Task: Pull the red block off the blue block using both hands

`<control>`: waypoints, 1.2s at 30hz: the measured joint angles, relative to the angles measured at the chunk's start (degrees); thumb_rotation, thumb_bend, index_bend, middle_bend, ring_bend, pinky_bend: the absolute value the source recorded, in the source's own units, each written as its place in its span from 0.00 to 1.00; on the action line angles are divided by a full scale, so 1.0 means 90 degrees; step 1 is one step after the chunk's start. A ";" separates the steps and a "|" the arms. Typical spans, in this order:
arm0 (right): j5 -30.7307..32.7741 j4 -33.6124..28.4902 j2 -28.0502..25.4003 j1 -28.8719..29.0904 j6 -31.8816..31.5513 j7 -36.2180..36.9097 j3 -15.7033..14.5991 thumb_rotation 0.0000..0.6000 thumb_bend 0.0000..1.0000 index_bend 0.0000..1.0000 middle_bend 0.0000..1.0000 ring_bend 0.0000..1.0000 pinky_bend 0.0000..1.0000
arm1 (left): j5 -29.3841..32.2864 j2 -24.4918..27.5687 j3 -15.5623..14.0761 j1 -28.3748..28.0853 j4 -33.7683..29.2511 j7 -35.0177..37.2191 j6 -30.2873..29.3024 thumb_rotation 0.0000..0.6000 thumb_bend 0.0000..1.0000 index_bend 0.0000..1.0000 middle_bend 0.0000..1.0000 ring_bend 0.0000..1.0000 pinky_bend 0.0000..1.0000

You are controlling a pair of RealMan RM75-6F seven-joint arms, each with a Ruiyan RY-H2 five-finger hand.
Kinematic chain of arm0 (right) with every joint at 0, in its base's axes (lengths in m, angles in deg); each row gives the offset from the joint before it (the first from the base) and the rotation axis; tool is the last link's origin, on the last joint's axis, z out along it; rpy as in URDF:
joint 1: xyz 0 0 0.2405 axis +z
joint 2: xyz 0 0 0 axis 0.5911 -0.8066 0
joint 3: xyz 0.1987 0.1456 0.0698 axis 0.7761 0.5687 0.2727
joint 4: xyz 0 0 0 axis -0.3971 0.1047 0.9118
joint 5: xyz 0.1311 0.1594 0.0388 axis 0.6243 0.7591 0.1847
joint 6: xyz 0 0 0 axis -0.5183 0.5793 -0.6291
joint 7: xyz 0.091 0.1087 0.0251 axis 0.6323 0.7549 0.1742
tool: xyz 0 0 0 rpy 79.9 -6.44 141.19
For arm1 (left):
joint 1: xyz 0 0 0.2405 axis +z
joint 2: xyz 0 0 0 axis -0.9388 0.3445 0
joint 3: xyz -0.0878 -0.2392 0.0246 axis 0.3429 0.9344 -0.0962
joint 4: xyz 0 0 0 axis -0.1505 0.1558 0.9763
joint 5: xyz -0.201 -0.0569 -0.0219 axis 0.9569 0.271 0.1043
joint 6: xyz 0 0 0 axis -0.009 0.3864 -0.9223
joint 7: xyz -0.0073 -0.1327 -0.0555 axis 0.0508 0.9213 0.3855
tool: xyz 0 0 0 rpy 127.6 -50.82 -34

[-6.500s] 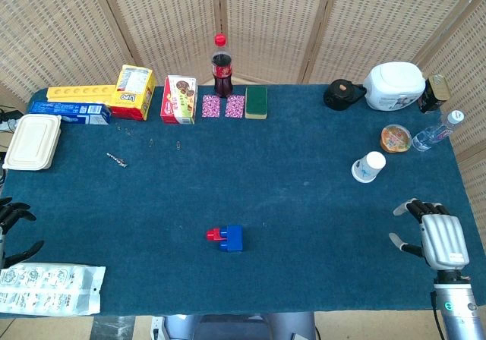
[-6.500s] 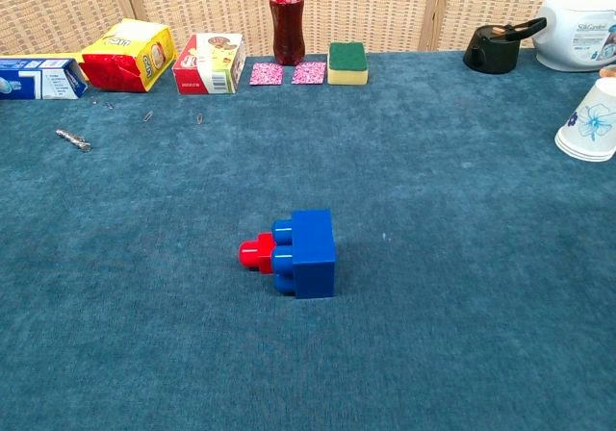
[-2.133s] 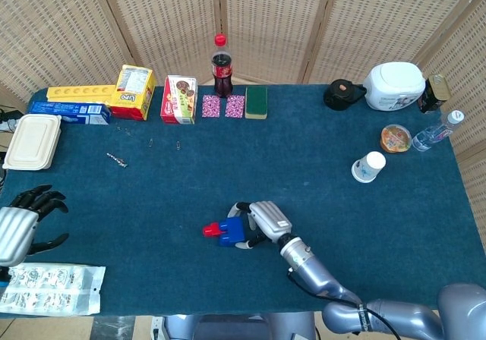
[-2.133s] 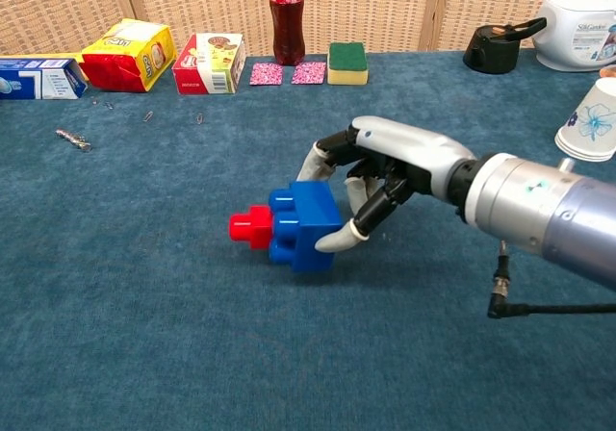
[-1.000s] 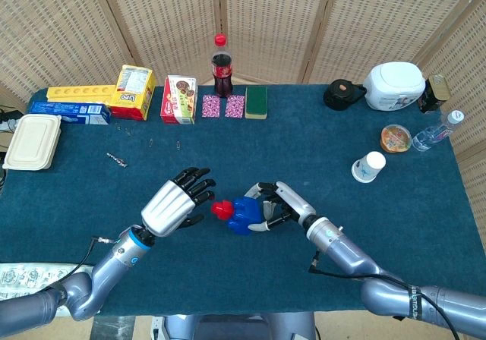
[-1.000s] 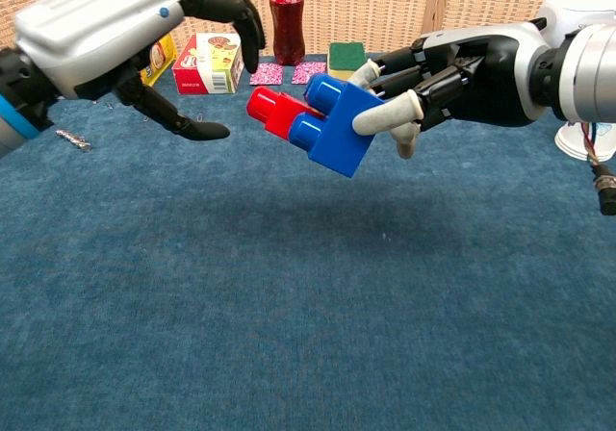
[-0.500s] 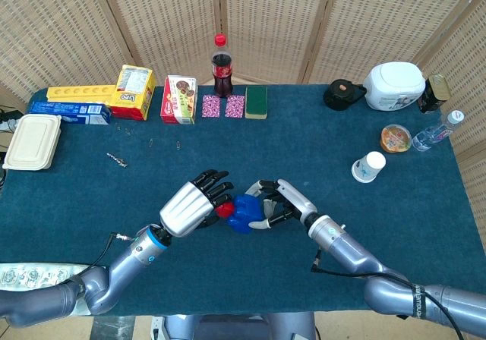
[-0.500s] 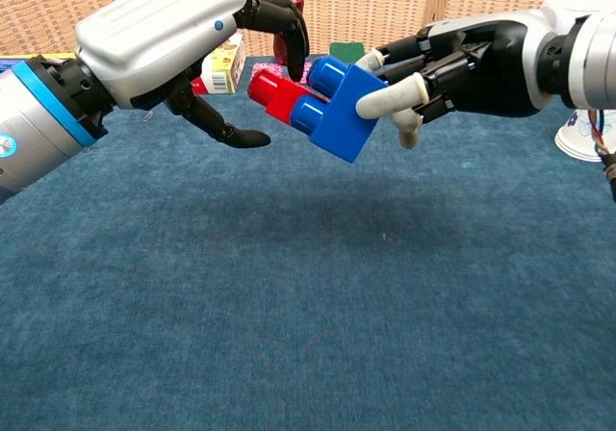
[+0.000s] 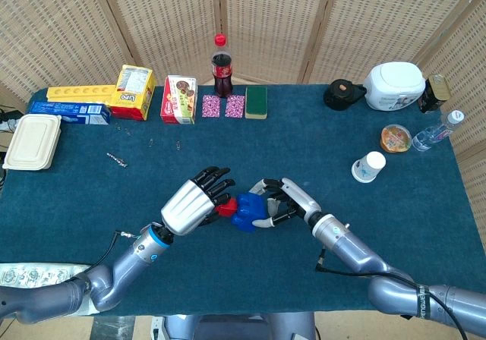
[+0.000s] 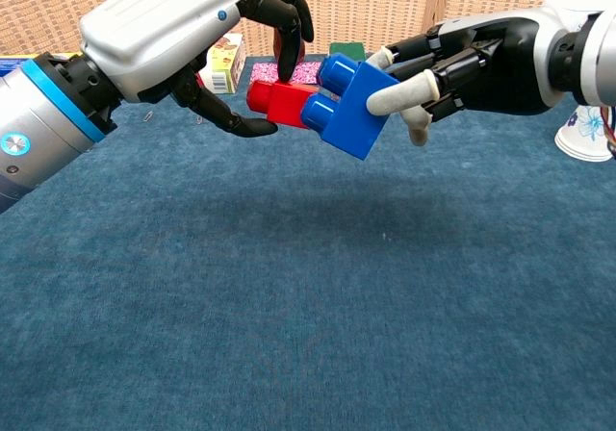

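The red block (image 10: 272,100) is still plugged into the blue block (image 10: 354,112), and both are held up above the blue table cloth (image 10: 308,306). My right hand (image 10: 481,61) grips the blue block from the right, thumb across its front face. My left hand (image 10: 183,32) has come in from the left and pinches the red block, fingers over its top and thumb under it. The head view shows the same meeting near the table's middle front: left hand (image 9: 191,206), red block (image 9: 225,209), blue block (image 9: 247,212), right hand (image 9: 287,201).
Along the back edge stand a cola bottle (image 9: 221,67), a green sponge (image 9: 256,102), a cookie box (image 9: 179,99) and a yellow box (image 9: 134,91). A paper cup (image 9: 369,166) and a white jar (image 9: 393,86) sit at the right. A white lunch box (image 9: 33,141) lies at the left.
My left hand has closed in from open beside the blocks, and its fingers and thumb now clamp the red block. The right hand has kept the blue block raised, shifting slightly right.
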 measured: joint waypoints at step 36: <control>-0.0138 0.1127 0.0766 0.0247 -0.1059 -0.1690 -0.0937 1.00 0.17 0.48 0.57 0.66 0.57 | 0.0481 0.1846 -0.0959 0.1073 -0.0324 0.0806 -0.0529 1.00 0.20 0.59 0.36 0.20 0.27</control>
